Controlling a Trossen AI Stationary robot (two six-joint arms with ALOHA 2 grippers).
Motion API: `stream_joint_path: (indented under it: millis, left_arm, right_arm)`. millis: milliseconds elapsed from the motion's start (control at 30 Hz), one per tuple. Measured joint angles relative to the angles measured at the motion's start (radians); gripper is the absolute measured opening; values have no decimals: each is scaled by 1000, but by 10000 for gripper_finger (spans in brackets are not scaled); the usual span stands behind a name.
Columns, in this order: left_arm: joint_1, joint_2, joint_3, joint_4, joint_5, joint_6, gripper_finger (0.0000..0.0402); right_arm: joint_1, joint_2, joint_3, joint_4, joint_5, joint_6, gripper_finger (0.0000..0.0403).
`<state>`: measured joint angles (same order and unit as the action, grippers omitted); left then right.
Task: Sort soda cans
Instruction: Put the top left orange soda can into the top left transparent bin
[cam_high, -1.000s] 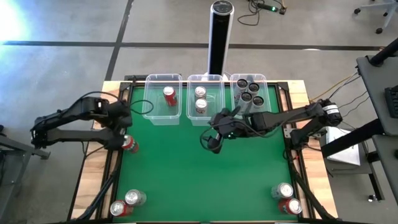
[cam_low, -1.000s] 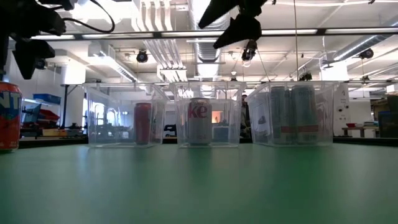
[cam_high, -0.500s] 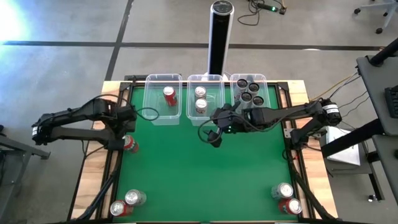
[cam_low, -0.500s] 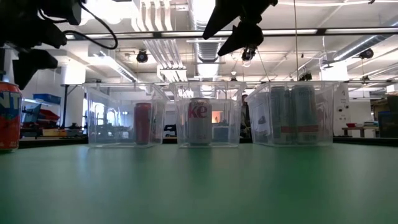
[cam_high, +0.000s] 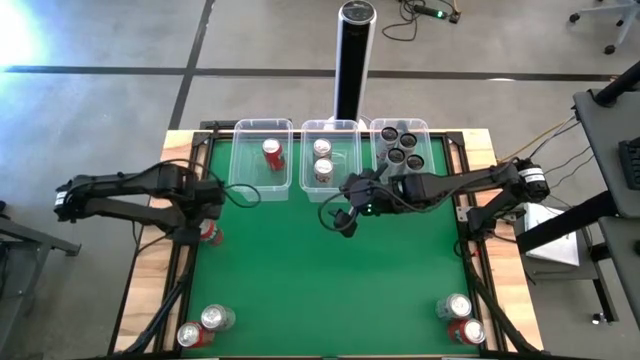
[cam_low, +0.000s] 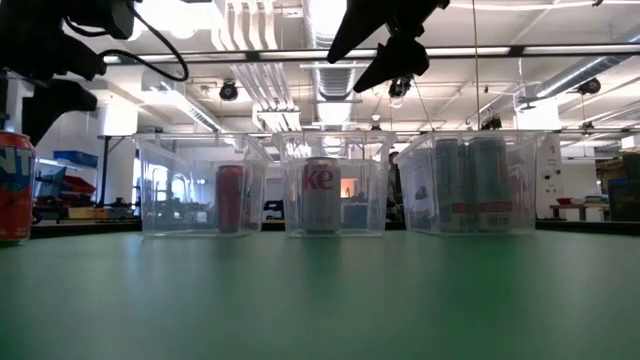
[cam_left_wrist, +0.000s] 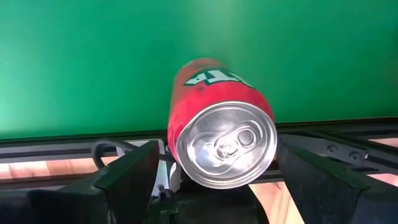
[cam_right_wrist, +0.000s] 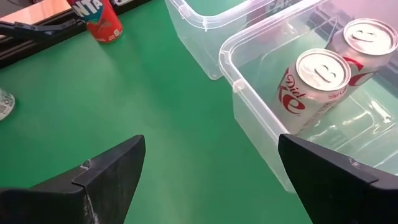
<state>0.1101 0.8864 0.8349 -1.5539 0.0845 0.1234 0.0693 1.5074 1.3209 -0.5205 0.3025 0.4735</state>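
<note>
Moved: the left hand (cam_high: 207, 203) has slid along the counter's left edge to hang over the red Fanta aluminium can (cam_high: 209, 232); the right hand (cam_high: 345, 222) has drawn slightly closer to the middle clear plastic tub (cam_high: 332, 190).
Left hand: fingers (cam_left_wrist: 127, 180) spread apart either side of the red Fanta can's shiny silver top, not yet closed on it.
Right hand: fingers (cam_right_wrist: 109, 171) apart and empty, just in front of the middle tub, over the green felt counter (cam_high: 320, 290).
Done: one red can (cam_high: 273, 153) stands in the tub left of the middle tub; two silver-white Diet Coke cans (cam_high: 322, 160) stand in the middle tub; about four dark-topped cans (cam_high: 402, 146) fill the tub to its right.
Left: the Fanta can, two cans (cam_high: 204, 327) at the near left corner, two more (cam_high: 460, 318) at the near right.
Materials: smooth thin-walled cylinders, likely slippery and easily dented; tubs rigid, see-through, round-cornered rectangles.
</note>
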Motion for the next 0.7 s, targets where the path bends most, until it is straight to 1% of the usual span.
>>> stream_joint_path:
  millis: [133, 467, 700]
  left_arm:
    - [0, 44, 0, 0, 2, 1, 308]
    - [-2, 203, 0, 0, 27, 14, 308]
    - [-2, 281, 5, -3, 25, 3, 308]
  right_arm:
    - [15, 0, 0, 0, 0, 7, 364]
    - [64, 0, -1, 0, 0, 54, 364]
    - [75, 0, -1, 0, 3, 64, 364]
